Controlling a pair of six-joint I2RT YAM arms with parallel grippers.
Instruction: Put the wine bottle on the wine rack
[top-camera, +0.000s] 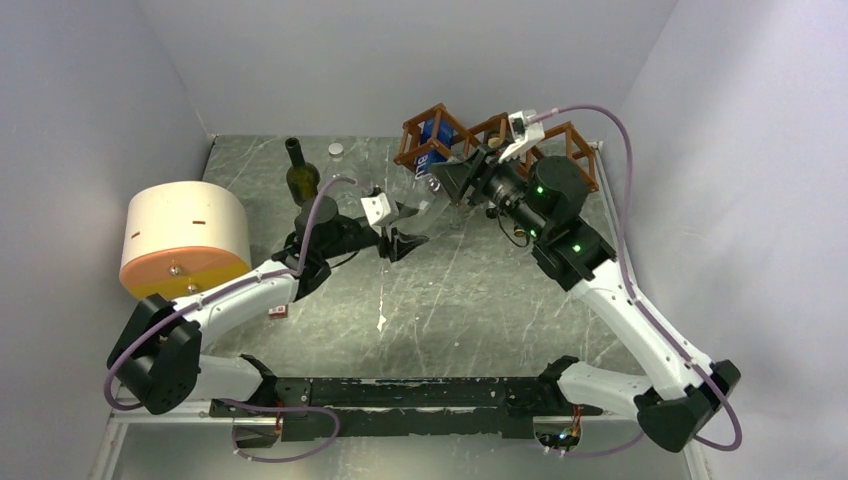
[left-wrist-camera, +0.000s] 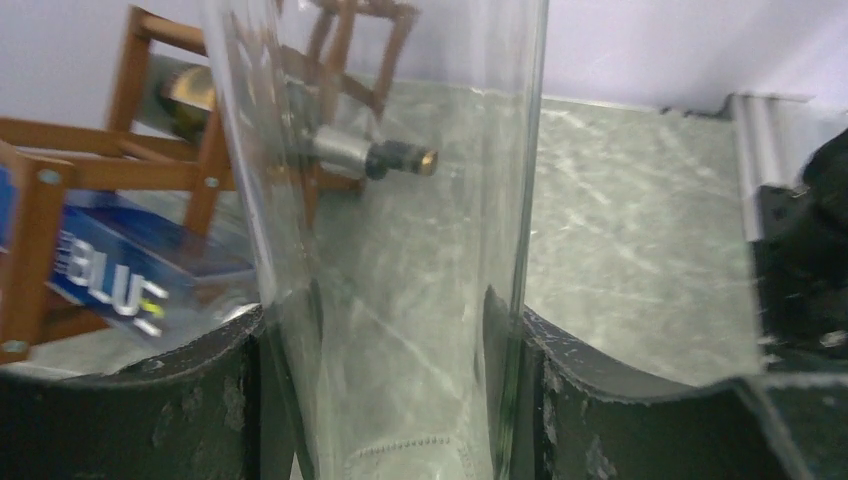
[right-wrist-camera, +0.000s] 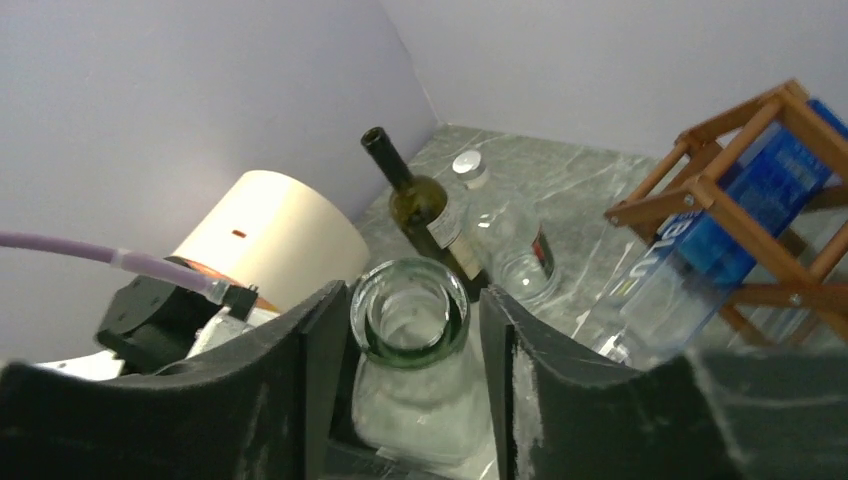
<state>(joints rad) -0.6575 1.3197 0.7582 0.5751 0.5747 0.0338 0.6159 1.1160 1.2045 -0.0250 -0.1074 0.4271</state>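
- The left fingers (left-wrist-camera: 150, 400) pinch the wine bottle (left-wrist-camera: 400, 250) by its body; the right fingers (right-wrist-camera: 260, 400) flank its neck, grip unclear.
- The wine rack (left-wrist-camera: 125, 80) stands just beyond the fingers; a loose handover could drop the bottle onto the desk (top-camera: 450, 300).

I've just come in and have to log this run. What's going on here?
Both arms are on one clear glass bottle, in front of the wine rack. The left gripper is clamped on its body. The right gripper has its fingers on either side of the mouth, though I cannot tell whether they grip. A blue-labelled bottle already lies in one rack opening.
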